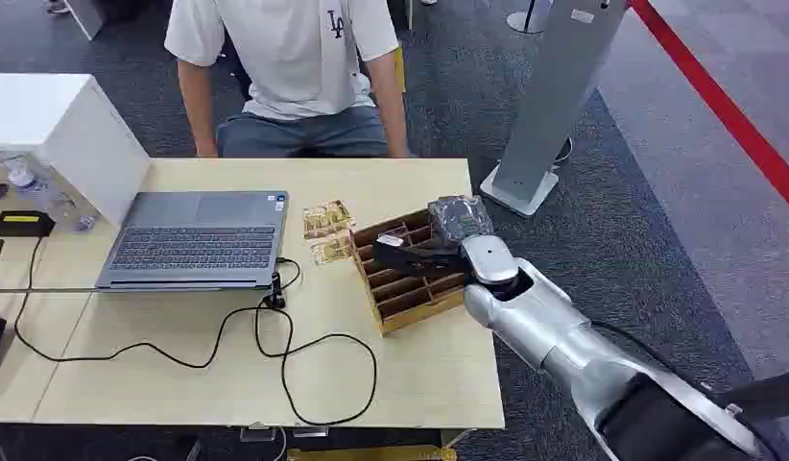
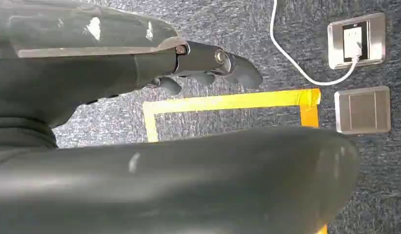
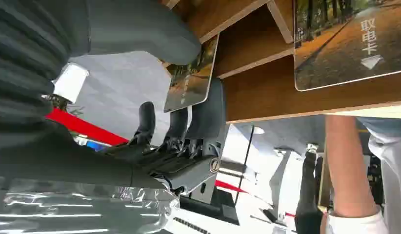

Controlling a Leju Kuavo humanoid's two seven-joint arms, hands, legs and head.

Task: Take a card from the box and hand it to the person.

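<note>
From the head view I read the bench [image 1: 419,384] from its left end: a white box [image 1: 69,134], a black device with a yellow label [image 1: 21,224] whose text I can't read, then an open laptop [image 1: 194,240] with a black cable [image 1: 275,346] looping over the wood in front of it. Past the laptop lie loose cards [image 1: 326,229], flat on the bench just beside the box [image 1: 402,293], a brown one split by dividers into slots.

My right robot hand [image 1: 410,254] sits over the box's slots. In the right wrist view the right robot hand [image 3: 189,126] has a card [image 3: 191,80] pinched between thumb and fingers, right by the box's wooden dividers; I think it is partly in a slot, but the angle is too close to be sure. Another card [image 3: 347,41] rests against a divider nearby and carries the characters 取电卡 over a tree-lined road picture.

Across the bench sits a person [image 1: 295,77] in a white T-shirt with an "LA" logo.

My left robot hand [image 2: 208,63] hangs over grey carpet, fingers loosely curled, holding nothing. On the floor there I see yellow tape [image 2: 228,103] and a floor socket [image 2: 357,39] with a white cable [image 2: 296,53] plugged in.
</note>
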